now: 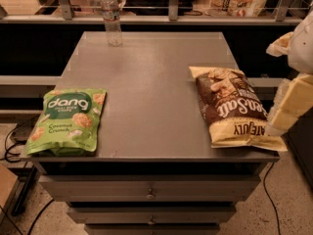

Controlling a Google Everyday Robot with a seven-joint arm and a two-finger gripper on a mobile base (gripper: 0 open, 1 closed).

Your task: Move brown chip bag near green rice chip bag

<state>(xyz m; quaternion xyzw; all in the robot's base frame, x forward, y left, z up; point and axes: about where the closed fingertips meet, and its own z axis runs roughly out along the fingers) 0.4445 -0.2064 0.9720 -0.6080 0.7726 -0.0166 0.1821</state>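
Partly cropped: gripper (286,109) at rt edge.

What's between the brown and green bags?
Only bare table between brown chip bag and green rice chip bag, camera view; gripper at the brown bag's right edge.

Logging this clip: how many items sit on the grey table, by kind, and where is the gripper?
Chip bags: 2 (green rice chip bag, brown chip bag)
Water bottle: 1
Total: 3
The gripper is at the right edge of the table, beside the brown chip bag's near end.
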